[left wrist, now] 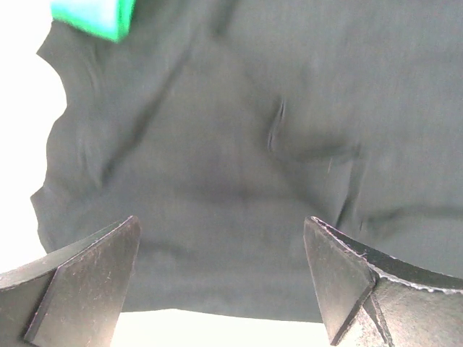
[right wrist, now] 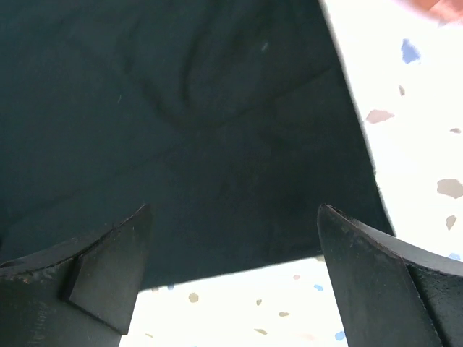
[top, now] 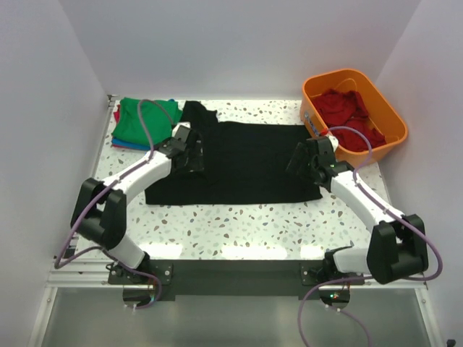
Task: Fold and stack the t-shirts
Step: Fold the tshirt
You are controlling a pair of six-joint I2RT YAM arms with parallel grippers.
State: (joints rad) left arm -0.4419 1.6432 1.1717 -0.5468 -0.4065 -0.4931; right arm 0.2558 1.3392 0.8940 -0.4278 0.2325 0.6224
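Black t-shirt [top: 246,163], speckled table [top: 246,224], orange bin [top: 387,116]

Robotics lab test cell, not a home. White panel walls [top: 43,108] box in table on three sides. Speckled terrazzo-look tabletop [top: 239,224]. Left arm [top: 141,175] and right arm [top: 362,199] bolted at near edge beside black base plate [top: 239,273]. Aluminium frame rail [top: 76,263] below. Purple cables [top: 72,230] loop loose off arms. Laundry laid out like props: folded shirts [top: 141,123], orange bin [top: 394,126].

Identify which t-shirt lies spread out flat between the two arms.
The black t-shirt, in the middle. The green t-shirt sits folded at the far left, and the red t-shirts lie crumpled in the orange bin.
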